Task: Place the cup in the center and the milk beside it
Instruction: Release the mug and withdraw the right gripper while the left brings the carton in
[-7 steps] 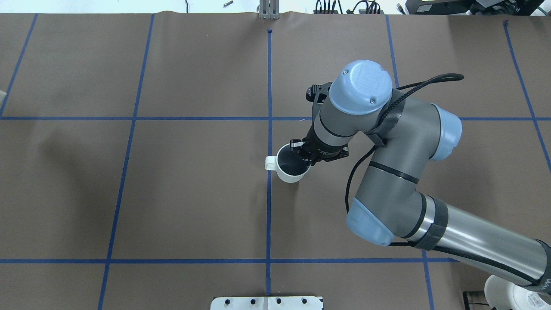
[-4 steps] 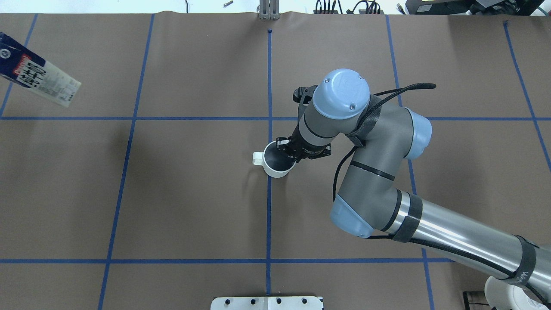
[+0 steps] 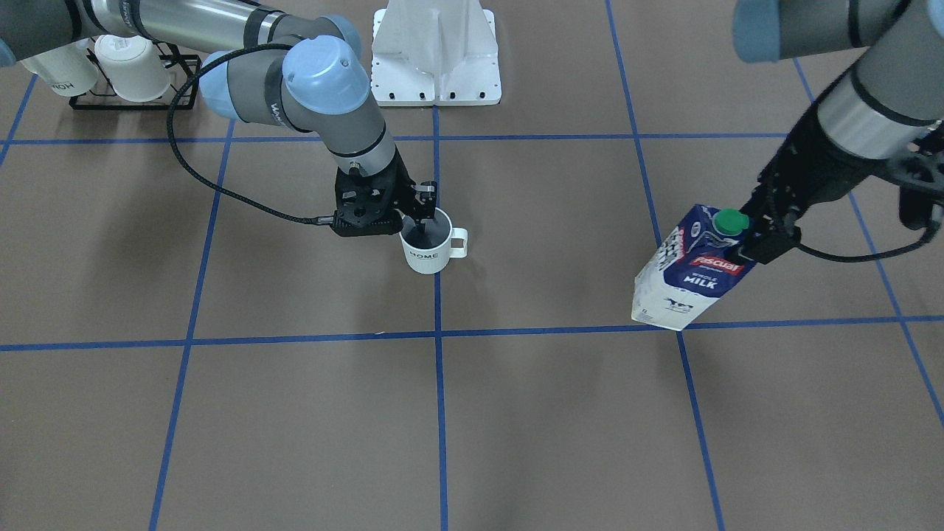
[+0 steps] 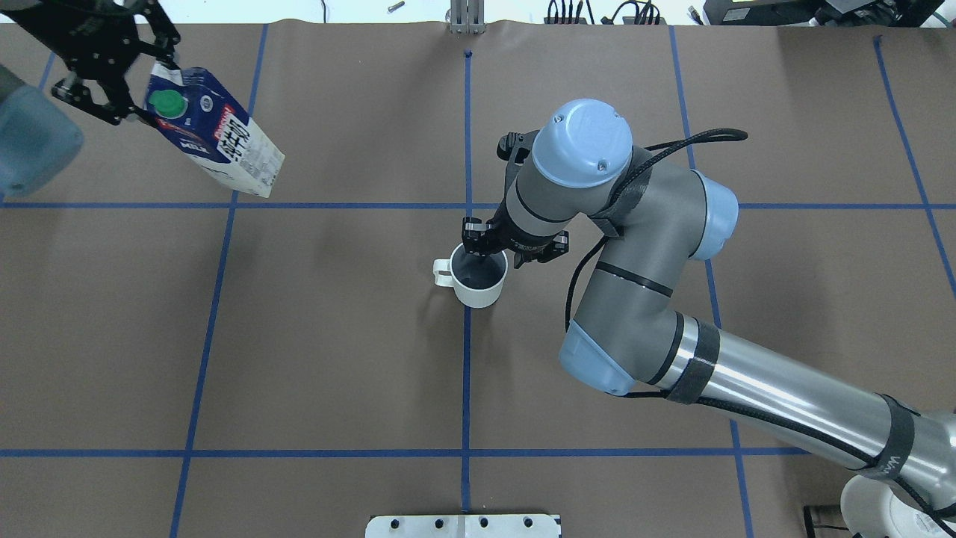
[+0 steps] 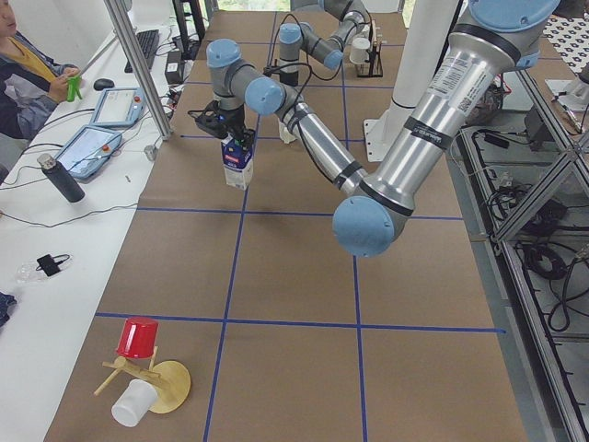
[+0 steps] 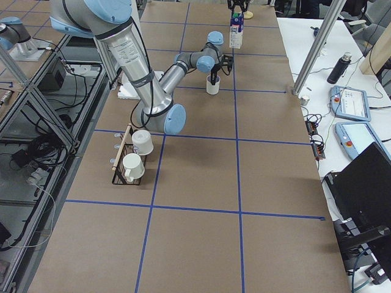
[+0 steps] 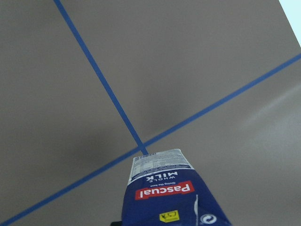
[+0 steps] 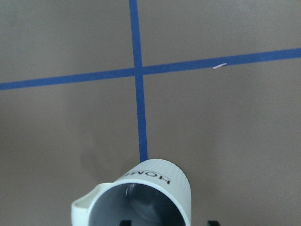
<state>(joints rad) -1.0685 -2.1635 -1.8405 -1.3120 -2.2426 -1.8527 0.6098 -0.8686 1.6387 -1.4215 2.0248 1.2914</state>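
Observation:
The white cup (image 4: pixel 484 293) with "HOME" lettering (image 3: pixel 423 256) stands upright on the blue centre line, a little on the robot's side of the tape crossing that marks the center (image 4: pixel 467 205). My right gripper (image 4: pixel 487 252) is opening at the cup's rim, one finger inside it. The cup also shows in the right wrist view (image 8: pixel 155 181). The milk (image 4: pixel 224 146), a navy and white carton with a green cap, hangs tilted at the far left. My left gripper (image 4: pixel 142 86) is shut on its top. The milk also shows in the front view (image 3: pixel 689 273) and the left wrist view (image 7: pixel 164 190).
A black rack with white mugs (image 3: pixel 110 70) stands by the right arm's base. The white base plate (image 4: pixel 463 525) sits at the near table edge. A red cup on a wooden stand (image 5: pixel 138 341) is at the table's left end. An operator (image 5: pixel 28 64) sits beyond the far edge.
The right arm has carried the cup leftward onto the centre line. The left gripper has brought the milk in from the left edge, moving right.

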